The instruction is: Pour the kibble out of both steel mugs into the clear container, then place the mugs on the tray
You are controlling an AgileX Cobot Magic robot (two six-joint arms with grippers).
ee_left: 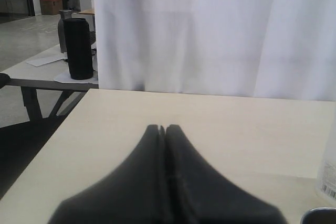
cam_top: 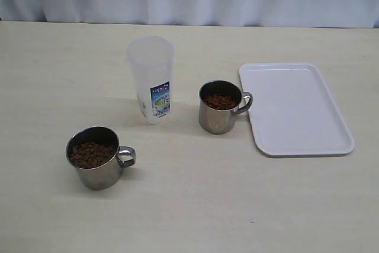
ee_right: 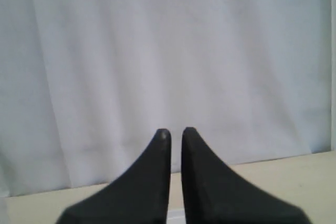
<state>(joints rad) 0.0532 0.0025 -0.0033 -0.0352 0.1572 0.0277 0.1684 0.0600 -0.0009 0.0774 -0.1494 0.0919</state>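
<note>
Holding kibble [cam_top: 90,153], one steel mug [cam_top: 95,176] stands near left; the second mug [cam_top: 216,121], also filled, stands at centre, just beside the white tray [cam_top: 296,108] on the right. The clear container [cam_top: 151,78] stands upright between the mugs, farther back. My left claw [ee_left: 162,128] is pressed together, empty; my right claw [ee_right: 176,132] is likewise closed on nothing.

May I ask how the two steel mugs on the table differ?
The left mug stands alone, nearer the camera than the clear container and well apart from the tray; the right mug stands beside the container with its handle at the tray's edge. The left mug shows a wider patch of kibble than the right mug. Both are upright, shiny steel, handles pointing right, holding kibble.
</note>
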